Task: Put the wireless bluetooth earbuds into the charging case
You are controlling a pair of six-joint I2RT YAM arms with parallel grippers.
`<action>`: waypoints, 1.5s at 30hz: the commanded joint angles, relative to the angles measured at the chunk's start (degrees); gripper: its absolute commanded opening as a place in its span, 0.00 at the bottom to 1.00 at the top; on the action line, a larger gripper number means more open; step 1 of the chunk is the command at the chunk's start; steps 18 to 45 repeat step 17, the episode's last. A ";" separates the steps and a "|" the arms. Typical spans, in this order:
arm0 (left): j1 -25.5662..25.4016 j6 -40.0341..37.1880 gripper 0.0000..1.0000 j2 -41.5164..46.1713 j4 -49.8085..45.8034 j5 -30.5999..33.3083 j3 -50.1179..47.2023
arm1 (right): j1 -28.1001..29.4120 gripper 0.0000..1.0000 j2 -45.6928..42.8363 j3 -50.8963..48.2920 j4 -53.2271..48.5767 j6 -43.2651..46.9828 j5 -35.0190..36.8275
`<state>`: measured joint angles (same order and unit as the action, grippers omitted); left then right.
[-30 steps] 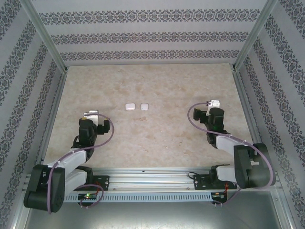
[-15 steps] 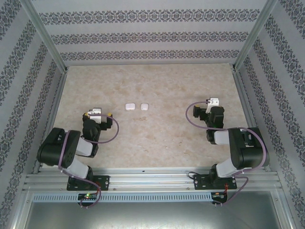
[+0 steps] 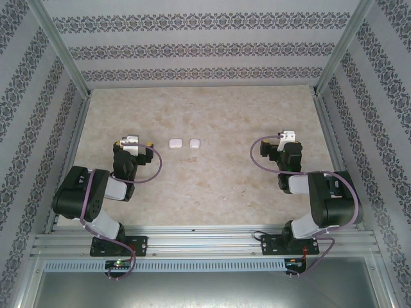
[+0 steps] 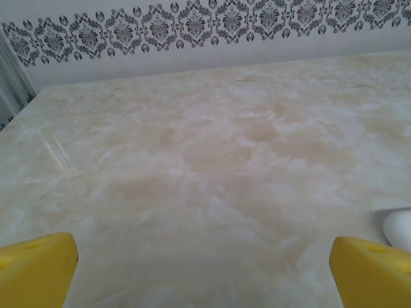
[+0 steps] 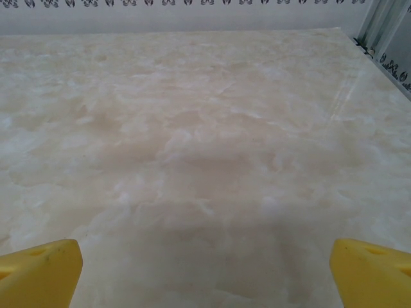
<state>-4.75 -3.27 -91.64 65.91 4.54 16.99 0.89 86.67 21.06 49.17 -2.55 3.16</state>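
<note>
Approach step: L gripper (image 3: 133,139) and R gripper (image 3: 287,136), jaws wide & empty, flank white cases (image 3: 174,143); next move prob. needs L reaching toward 3 o'clock.

Table (image 3: 212,115): beige marbled top, matte, under soft even light, with faint sheen streaks near the side edges. Back wall (image 3: 205,38), left wall (image 3: 29,141) and right wall (image 3: 385,141): pale paper with dark grey damask bands. Silver metal posts (image 3: 59,48) rise at the rear corners. Near edge: aluminium rails (image 3: 205,239), then a slotted white strip (image 3: 212,264), then grey sheet metal (image 3: 205,289).
</note>
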 commanded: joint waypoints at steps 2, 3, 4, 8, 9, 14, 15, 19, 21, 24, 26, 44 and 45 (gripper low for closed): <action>0.57 -0.86 1.00 0.52 -1.14 -0.75 -0.46 | 0.37 0.98 -0.19 1.09 1.79 0.97 0.01; 0.62 -0.87 1.00 0.58 -1.18 -0.76 -0.43 | 0.35 0.98 -0.20 1.04 1.72 0.97 -0.02; 0.58 -0.86 1.00 0.51 -1.35 -0.76 -0.38 | 0.42 0.98 -0.23 1.05 1.80 1.00 0.01; 0.58 -0.73 1.00 0.66 -2.52 -0.49 0.23 | 0.32 0.98 -0.23 1.00 1.79 0.99 0.00; 0.63 -0.69 1.00 0.65 -2.43 -0.41 0.23 | 0.34 0.98 -0.15 1.11 1.68 1.05 -0.01; 0.56 -0.69 1.00 0.57 -2.15 -0.27 0.06 | 0.26 0.98 -0.10 1.26 1.53 1.11 -0.42; 0.65 -0.69 1.00 0.56 -2.15 -0.25 0.12 | 0.26 0.98 -0.20 1.10 1.63 1.01 -0.40; 0.59 -0.60 1.00 0.58 -2.62 -0.18 0.31 | 0.26 0.98 -0.23 1.02 1.80 1.04 -0.38; 0.59 -0.60 1.00 0.58 -2.62 -0.18 0.31 | 0.26 0.98 -0.23 1.02 1.80 1.04 -0.38; 0.59 -0.60 1.00 0.58 -2.62 -0.18 0.31 | 0.26 0.98 -0.23 1.02 1.80 1.04 -0.38; 0.59 -0.60 1.00 0.58 -2.62 -0.18 0.31 | 0.26 0.98 -0.23 1.02 1.80 1.04 -0.38; 0.59 -0.60 1.00 0.58 -2.62 -0.18 0.31 | 0.26 0.98 -0.23 1.02 1.80 1.04 -0.38; 0.59 -0.60 1.00 0.58 -2.62 -0.18 0.31 | 0.26 0.98 -0.23 1.02 1.80 1.04 -0.38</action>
